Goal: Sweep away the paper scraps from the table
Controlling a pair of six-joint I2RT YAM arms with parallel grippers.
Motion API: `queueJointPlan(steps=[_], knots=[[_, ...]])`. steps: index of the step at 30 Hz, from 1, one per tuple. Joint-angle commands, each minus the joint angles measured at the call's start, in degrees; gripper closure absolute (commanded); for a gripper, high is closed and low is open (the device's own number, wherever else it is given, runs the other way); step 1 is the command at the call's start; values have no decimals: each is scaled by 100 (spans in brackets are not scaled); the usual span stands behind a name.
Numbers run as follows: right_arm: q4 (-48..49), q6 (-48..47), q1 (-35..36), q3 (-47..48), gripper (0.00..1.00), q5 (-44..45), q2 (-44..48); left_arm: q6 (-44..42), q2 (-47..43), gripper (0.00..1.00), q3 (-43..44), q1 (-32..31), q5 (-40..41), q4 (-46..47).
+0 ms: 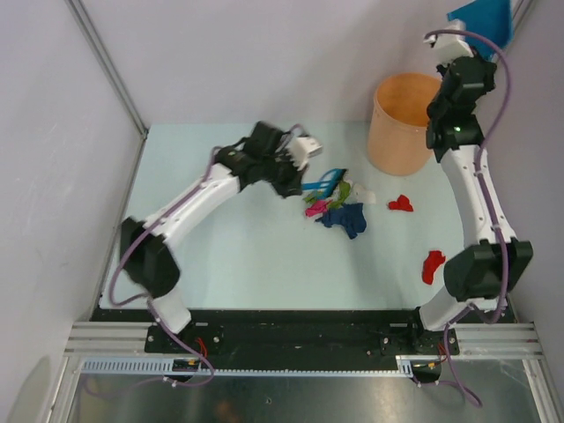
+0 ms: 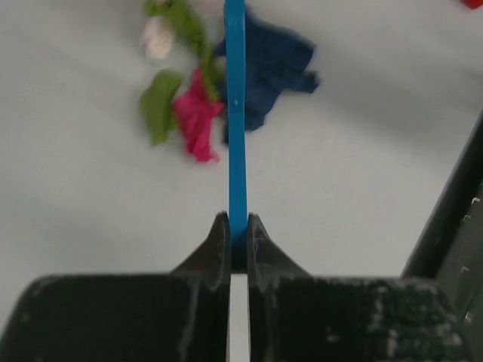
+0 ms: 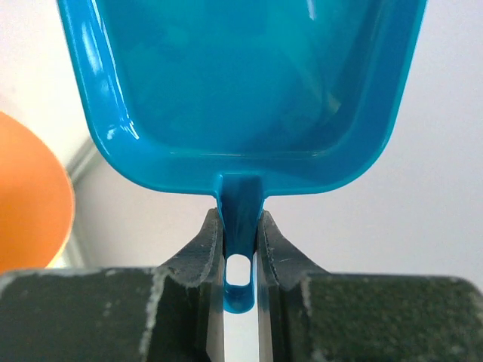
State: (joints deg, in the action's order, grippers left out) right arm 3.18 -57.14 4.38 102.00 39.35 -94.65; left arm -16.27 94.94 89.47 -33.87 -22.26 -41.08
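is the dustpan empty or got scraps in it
Empty, as far as shown: in the right wrist view the dustpan interior is bare blue.

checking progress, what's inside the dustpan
Nothing shows in the dustpan: only bare blue plastic. Its front lip runs past the top edge of the right wrist view, so that part is unseen.

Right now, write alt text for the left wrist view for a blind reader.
The left claw is shut on a thin blue tool seen edge-on, pointing away over the pale green table. Around its far end lie magenta, green and white paper scraps and a dark blue crumpled piece.
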Motion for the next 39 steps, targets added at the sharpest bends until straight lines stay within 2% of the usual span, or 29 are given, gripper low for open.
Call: queueJointPlan(steps=[1, 2, 4, 5, 7, 8, 10, 11, 12, 15, 18, 23, 26, 31, 39], knots=[[-1380, 2162, -16, -13, 100, 134, 544, 1230, 1340, 100, 1807, -699, -831, 179], [-1495, 2416, -8, -74, 100, 151, 614, 1397, 1996, 100, 2559, -805, -902, 179], [-1759, 2620, 19, -284, 100, 117, 851, 1872, 2632, 100, 3371, -1051, -1078, 188], [-1820, 2795, 27, -355, 100, -75, 948, 2047, 3323, 100, 4219, -1121, -965, 188], [-1839, 2910, 71, -548, 100, -243, 1254, 2198, 3968, 100, 5041, -1253, -719, 188], [-1804, 2919, 106, -749, 100, -253, 1352, 2181, 4224, 100, 5741, -1297, -179, 214], [-1576, 2788, 264, -961, 100, -165, 1667, 1674, 4744, 100, 6142, -1596, 867, 302], [-1488, 2727, 334, -1188, 100, -104, 1774, 1297, 4788, 100, 6144, -1710, 1282, 659], [-1391, 2648, 379, -1278, 100, -121, 1870, 571, 4789, 100, 5900, -1946, 2086, 915], [-1390, 2708, 476, -1480, 100, -305, 2161, -900, 4780, 100, 5424, -2281, 2995, 1821], [-1452, 2814, 555, -1542, 100, -446, 2354, -2333, 4850, 100, 5037, -2457, 3499, 2743], [-1487, 2920, 590, -1648, 100, -622, 2530, -4502, 5148, 100, 4721, -2616, 3457, 3203], [-1382, 2771, 634, -1762, 100, -657, 2609, -5391, 5333, 100, 4518, -2669, 3465, 3229], [-1355, 2691, 739, -1902, 100, -657, 2654, -6150, 5299, 100, 3948, -2695, 3509, 3229], [-1443, 2577, 897, -1929, 100, -534, 2566, -6863, 4500, 100, 2067, -2766, 3492, 3168]])
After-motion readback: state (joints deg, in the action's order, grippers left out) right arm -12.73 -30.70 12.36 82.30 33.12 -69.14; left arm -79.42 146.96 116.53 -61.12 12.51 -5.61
